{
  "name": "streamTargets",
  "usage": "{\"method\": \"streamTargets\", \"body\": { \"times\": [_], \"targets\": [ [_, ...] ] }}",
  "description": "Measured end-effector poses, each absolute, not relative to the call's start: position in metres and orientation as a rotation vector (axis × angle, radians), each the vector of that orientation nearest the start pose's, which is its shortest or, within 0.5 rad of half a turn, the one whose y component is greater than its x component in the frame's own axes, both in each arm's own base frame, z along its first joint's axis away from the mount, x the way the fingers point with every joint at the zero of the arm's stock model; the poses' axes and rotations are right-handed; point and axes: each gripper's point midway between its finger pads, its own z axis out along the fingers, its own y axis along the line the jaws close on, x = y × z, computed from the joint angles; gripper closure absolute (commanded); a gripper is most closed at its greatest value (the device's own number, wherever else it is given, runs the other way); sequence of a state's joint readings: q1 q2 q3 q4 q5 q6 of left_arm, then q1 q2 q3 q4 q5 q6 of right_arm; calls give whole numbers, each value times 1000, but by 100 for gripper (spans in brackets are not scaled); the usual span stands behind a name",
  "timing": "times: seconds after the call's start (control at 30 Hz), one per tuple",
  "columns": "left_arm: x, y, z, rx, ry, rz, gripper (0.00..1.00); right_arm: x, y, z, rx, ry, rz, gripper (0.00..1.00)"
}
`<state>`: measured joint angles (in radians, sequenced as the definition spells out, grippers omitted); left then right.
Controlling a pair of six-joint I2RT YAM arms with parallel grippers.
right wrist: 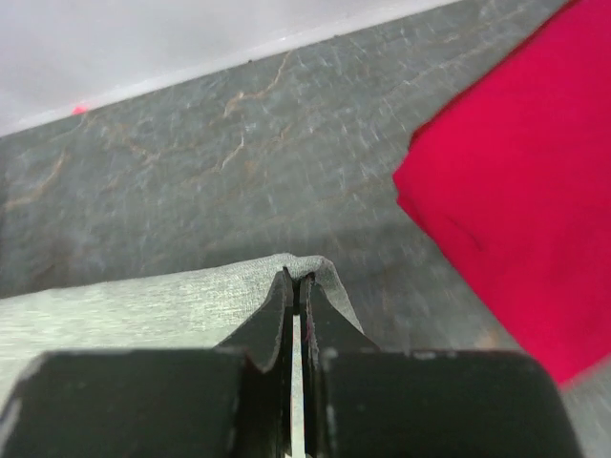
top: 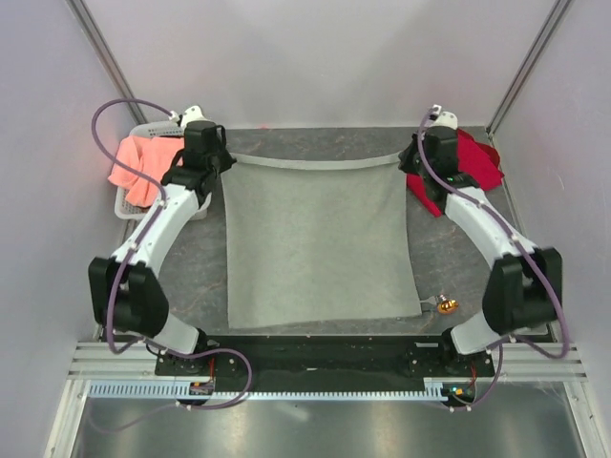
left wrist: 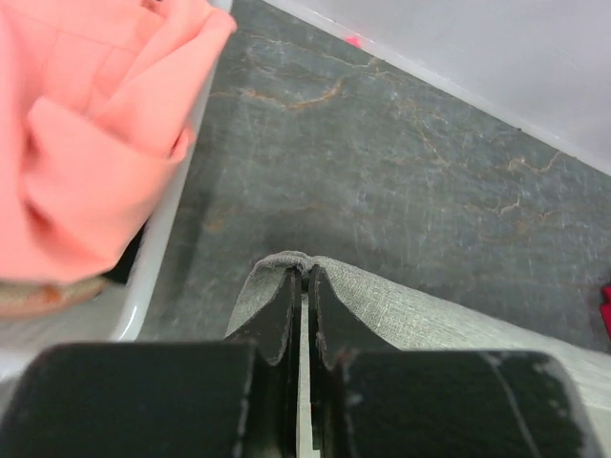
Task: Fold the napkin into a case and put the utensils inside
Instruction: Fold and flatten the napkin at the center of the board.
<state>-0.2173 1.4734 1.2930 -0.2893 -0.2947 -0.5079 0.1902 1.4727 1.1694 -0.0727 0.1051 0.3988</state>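
The grey-green napkin (top: 315,243) lies spread out in the middle of the dark table. My left gripper (top: 221,160) is shut on its far left corner (left wrist: 286,263). My right gripper (top: 409,157) is shut on its far right corner (right wrist: 305,267). The far edge hangs taut and lifted between the two. The utensils (top: 441,305) lie at the napkin's near right corner; only the round orange-brown end and a bit of silver show. No folded case is in view.
A white basket (top: 129,205) with a salmon-orange cloth (top: 143,164) stands at the far left, close beside my left gripper; it also shows in the left wrist view (left wrist: 86,143). A bright red cloth (top: 473,162) lies at the far right, also in the right wrist view (right wrist: 525,181).
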Motion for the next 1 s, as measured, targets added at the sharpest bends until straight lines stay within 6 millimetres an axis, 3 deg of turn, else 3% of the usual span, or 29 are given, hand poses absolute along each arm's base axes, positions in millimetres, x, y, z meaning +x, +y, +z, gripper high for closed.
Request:
{"method": "streamTargets", "body": {
  "times": [0.13,0.23,0.37,0.5,0.6,0.77,1.0],
  "targets": [
    [488,-71,226,-457,1986,-208,98,506,96,202,267,1974,301,100],
    [506,-76,213,-430,2000,-247,98,528,103,183,262,1996,327,100],
    [514,-83,201,-396,2023,-300,98,548,111,169,256,2016,361,100],
    [511,-82,197,-412,2041,-298,98,545,114,162,264,2046,385,100],
    [497,-80,184,-454,2106,-291,98,530,114,158,278,2082,401,100],
    [432,-72,154,-558,2250,-264,98,470,105,144,315,2203,384,100],
    [359,-73,155,-567,2319,-326,98,391,90,142,320,2291,367,100]
  ]
}}
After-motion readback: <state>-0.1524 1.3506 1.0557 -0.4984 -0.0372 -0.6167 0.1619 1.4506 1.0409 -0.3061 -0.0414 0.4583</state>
